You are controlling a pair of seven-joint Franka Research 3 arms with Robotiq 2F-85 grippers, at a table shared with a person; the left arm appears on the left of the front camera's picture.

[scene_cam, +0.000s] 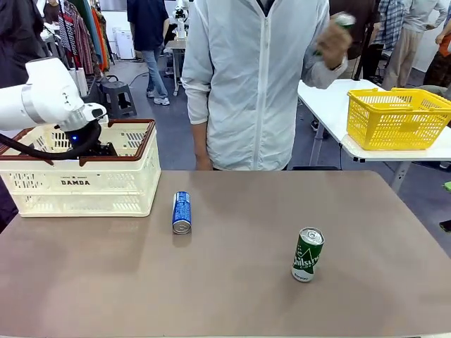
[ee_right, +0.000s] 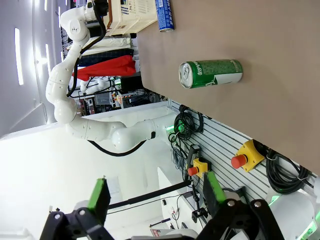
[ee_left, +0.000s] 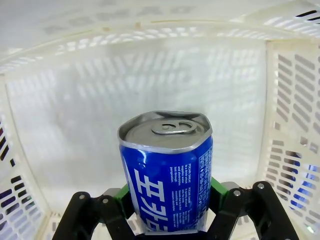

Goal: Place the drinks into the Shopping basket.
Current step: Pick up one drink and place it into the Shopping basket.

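1. The left gripper [ee_left: 168, 195] pinched a blue can [ee_left: 167, 170] between its green pads, inside the Shopping basket [scene_cam: 84, 184] at the table's [scene_cam: 232, 296] far left.
2. The right gripper [ee_right: 155, 182] had its fingers spread, holding nothing.
3. A second blue can [scene_cam: 182, 212] lay just right of the basket, and a green can [scene_cam: 307, 255] stood nearer and farther right.

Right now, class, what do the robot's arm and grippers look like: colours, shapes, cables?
The left arm is white, with rounded joints, a grey band near the wrist and a black cable looping under it. The left gripper and right gripper are black, with bolted links and green pads.
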